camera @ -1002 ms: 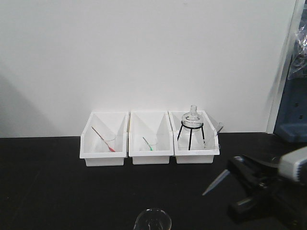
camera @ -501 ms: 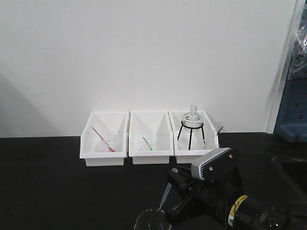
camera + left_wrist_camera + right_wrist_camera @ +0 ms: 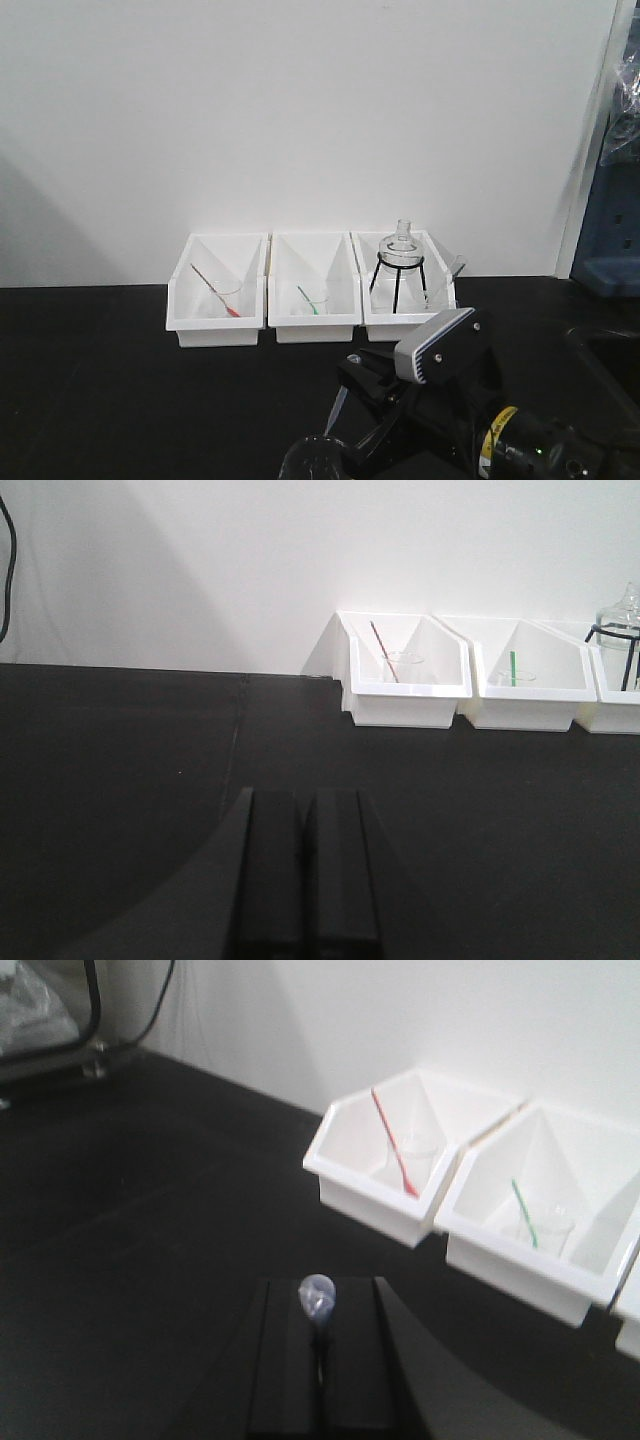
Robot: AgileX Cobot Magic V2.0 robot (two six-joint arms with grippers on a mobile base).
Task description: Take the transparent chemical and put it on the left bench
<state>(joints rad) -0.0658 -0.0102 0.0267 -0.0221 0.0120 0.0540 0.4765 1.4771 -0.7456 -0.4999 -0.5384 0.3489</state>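
Note:
The transparent chemical pipette point(image 3: 337, 410) is pinched in my right gripper point(image 3: 362, 392), tip slanting down-left over the left bench's black top point(image 3: 100, 380). In the right wrist view the gripper point(image 3: 320, 1290) is shut on it, and the bluish bulb point(image 3: 317, 1300) sticks up between the fingers. My left gripper point(image 3: 303, 805) is shut and empty, low over the bench. It does not show in the front view. The red-filled dropper point(image 3: 215, 290) lies in the left white bin point(image 3: 217, 325). The green-filled dropper point(image 3: 307, 300) lies in the middle bin point(image 3: 316, 325).
The right bin point(image 3: 410, 322) holds a glass flask point(image 3: 401, 245) on a black tripod. A clear glass vessel point(image 3: 318, 458) stands at the front edge, just below the pipette tip. Blue equipment point(image 3: 610, 230) stands at the far right. The white wall runs behind the bins.
My right gripper has swung in from the far right to the front centre with the pipette. Its tip now hangs just above the glass vessel.

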